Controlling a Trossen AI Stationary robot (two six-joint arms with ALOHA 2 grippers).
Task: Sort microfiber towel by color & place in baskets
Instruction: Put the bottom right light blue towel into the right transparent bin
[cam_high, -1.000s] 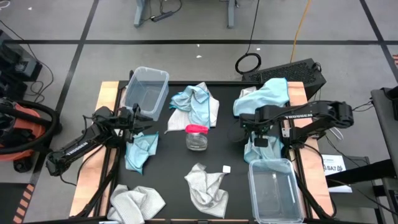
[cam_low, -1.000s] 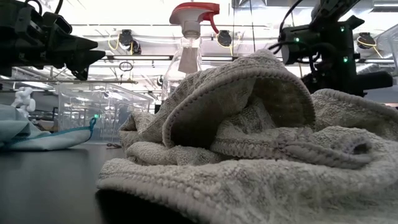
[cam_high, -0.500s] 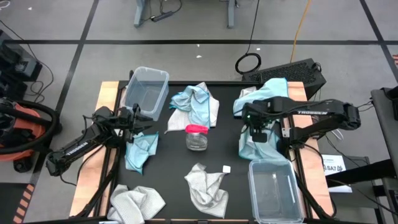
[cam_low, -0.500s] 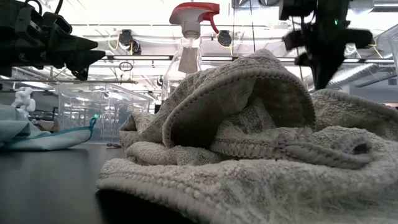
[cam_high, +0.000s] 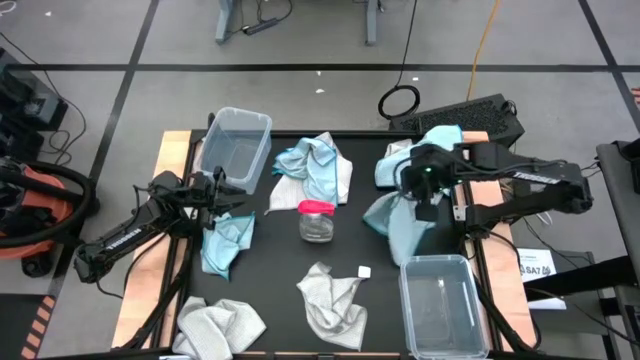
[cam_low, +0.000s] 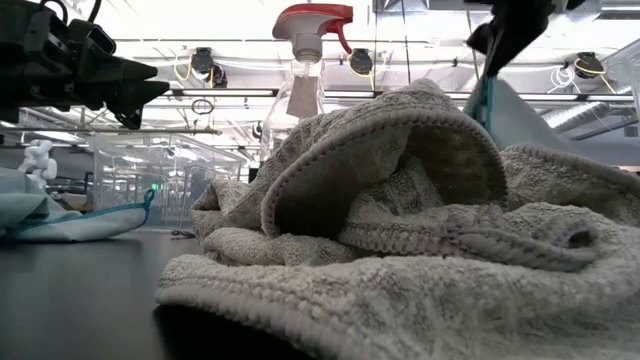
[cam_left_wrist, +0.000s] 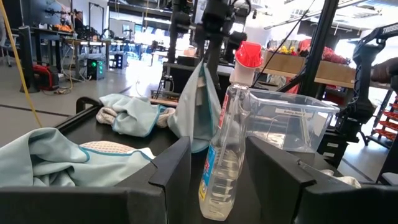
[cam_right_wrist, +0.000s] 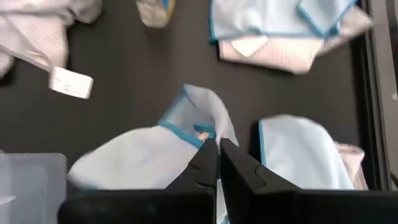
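My right gripper (cam_high: 424, 192) is over the table's right side, shut on a light blue towel (cam_high: 393, 226) that hangs below it, just far of the near-right clear basket (cam_high: 443, 305). My left gripper (cam_high: 226, 196) waits open at the table's left side, above another blue towel (cam_high: 228, 242). A second clear basket (cam_high: 236, 148) stands at the far left. A blue and white pile (cam_high: 315, 166) lies far of centre, and more blue and white cloth (cam_high: 432, 148) at the far right. Two pale grey towels (cam_high: 333, 300) (cam_high: 215, 325) lie crumpled near the front edge. My right gripper pinches the light blue towel between its two fingers (cam_right_wrist: 205, 163) at a bunched edge beside the teal hem (cam_right_wrist: 200, 133), coming from above and pointing down. The cloth hangs slack below the fingers (cam_left_wrist: 200, 106); whether its lower end touches the table I cannot tell.
A clear spray bottle with a red top (cam_high: 316, 220) stands at the table's middle, between the two arms. A small white tag (cam_high: 365, 271) lies by the grey towel. A dark box-like case sits off the far right corner. Bare black tabletop lies left of the bottle.
My right gripper has risen, shut on the blue towel, and shifted a little toward the far edge. The towel, which lay flat beside the near-right basket, has been drawn up off the table and now hangs from the fingers.
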